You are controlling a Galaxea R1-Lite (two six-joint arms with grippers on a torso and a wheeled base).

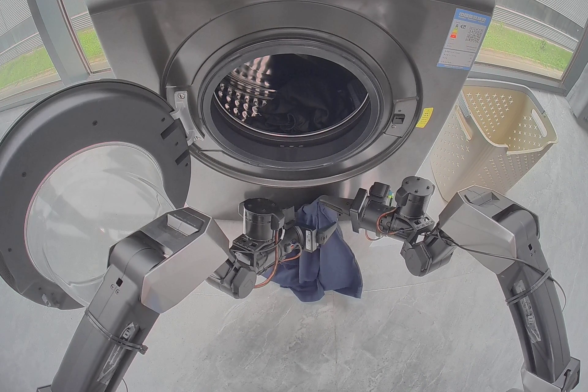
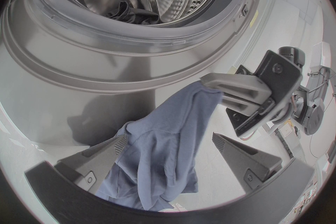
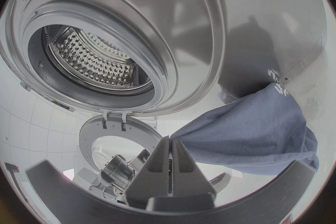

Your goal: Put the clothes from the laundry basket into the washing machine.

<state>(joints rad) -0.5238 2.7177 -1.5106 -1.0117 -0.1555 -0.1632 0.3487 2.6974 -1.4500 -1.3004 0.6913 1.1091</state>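
A dark blue cotton garment [image 1: 327,267] hangs low before the silver steel front-loading washing machine [image 1: 294,13], whose round glass-centred door [image 1: 92,111] stands swung open on the left. We see a cream perforated plastic laundry basket [image 1: 493,136] against the machine's right flank, and dark clothes [image 1: 294,99] lying in the drum [image 1: 245,93]. The garment's top edge is pinched between the closed fingers of the right gripper [image 3: 170,144], and its long axis drops straight down. The left gripper [image 2: 168,135] sits just beside it, fingers spread wide with the cloth draped between them. We judge that the drum lies above and ahead of the right gripper, and the lift falls to the left arm.
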